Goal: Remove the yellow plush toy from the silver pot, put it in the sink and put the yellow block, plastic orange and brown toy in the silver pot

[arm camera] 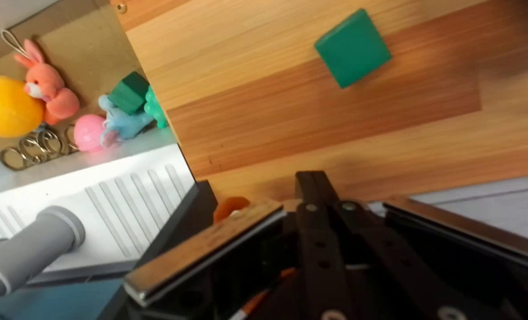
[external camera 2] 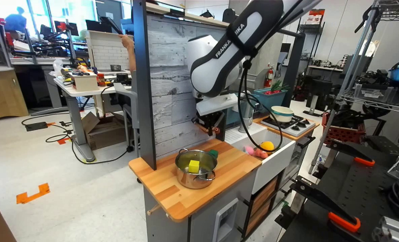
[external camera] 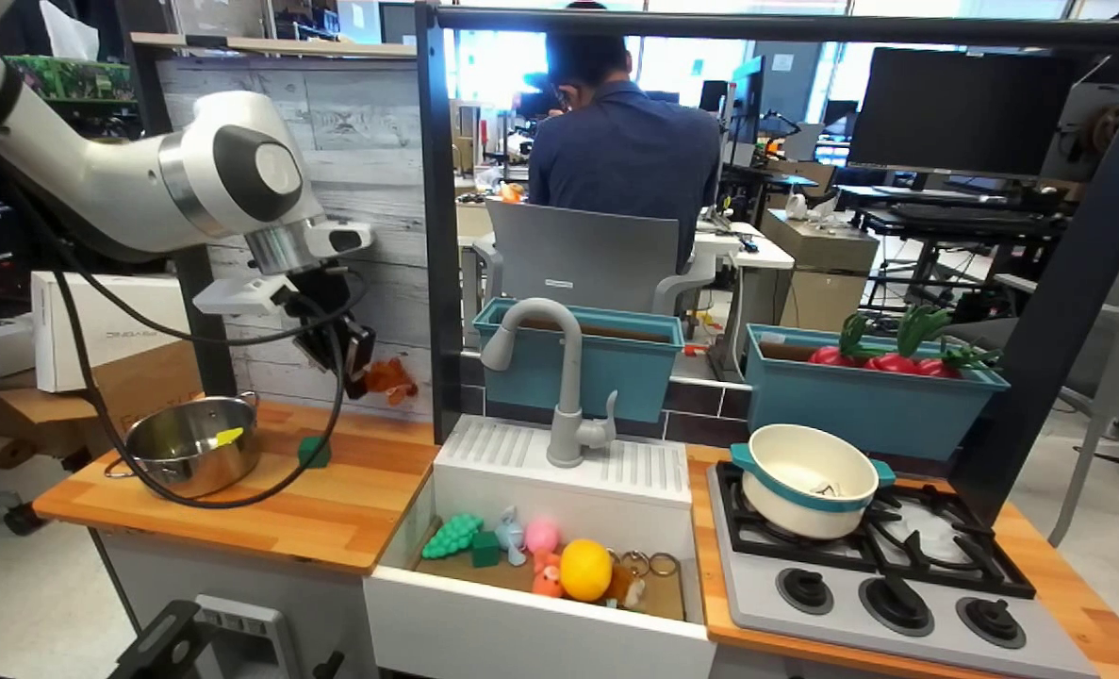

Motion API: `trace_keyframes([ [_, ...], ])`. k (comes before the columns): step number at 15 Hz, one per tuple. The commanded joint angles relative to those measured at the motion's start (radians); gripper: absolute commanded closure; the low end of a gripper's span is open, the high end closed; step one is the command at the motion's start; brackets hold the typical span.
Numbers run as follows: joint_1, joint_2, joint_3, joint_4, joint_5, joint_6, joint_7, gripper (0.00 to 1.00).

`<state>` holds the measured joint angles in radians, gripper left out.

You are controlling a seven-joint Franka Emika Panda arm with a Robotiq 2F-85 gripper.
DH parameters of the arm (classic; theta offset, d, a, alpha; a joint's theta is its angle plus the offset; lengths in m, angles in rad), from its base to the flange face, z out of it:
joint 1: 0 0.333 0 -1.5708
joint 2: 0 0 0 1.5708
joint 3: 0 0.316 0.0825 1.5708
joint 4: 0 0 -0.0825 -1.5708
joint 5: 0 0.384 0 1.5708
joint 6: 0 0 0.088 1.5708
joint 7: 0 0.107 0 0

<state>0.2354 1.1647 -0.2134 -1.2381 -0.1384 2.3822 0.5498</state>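
My gripper point(arm camera: 312, 178) is shut, with its fingertips together, above the wooden counter. The reddish-brown toy point(external camera: 389, 380) hangs in the air at the fingertips point(external camera: 356, 375); in the wrist view only an orange-brown edge of it point(arm camera: 230, 208) shows behind the gripper. The silver pot point(external camera 2: 195, 183) stands on the counter, also in an exterior view point(external camera: 196, 476), apart from the gripper. The yellow block point(external camera 2: 194, 166) is inside the pot. The pink plush toy point(external camera: 585, 570) lies in the white sink point(external camera: 521, 627), also in the wrist view point(arm camera: 8, 106). I see the plastic orange; it is in the sink too.
A green cube point(external camera: 314, 452) sits on the counter beside the pot. The sink holds several other toys and metal rings point(arm camera: 32, 149). The grey faucet point(external camera: 568, 396) and a dark post point(external camera: 438, 236) stand near. A white-and-green bowl point(external camera: 809, 481) is on the stove.
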Motion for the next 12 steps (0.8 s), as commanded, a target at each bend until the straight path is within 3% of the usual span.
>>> trace_keyframes([
  [1,0.046,-0.206,0.017,-0.24,-0.035,0.157,-0.069,1.0],
  [5,0.081,-0.357,0.061,-0.439,-0.044,0.266,-0.144,1.0],
  [12,0.129,-0.604,0.105,-0.796,-0.074,0.344,-0.196,1.0],
])
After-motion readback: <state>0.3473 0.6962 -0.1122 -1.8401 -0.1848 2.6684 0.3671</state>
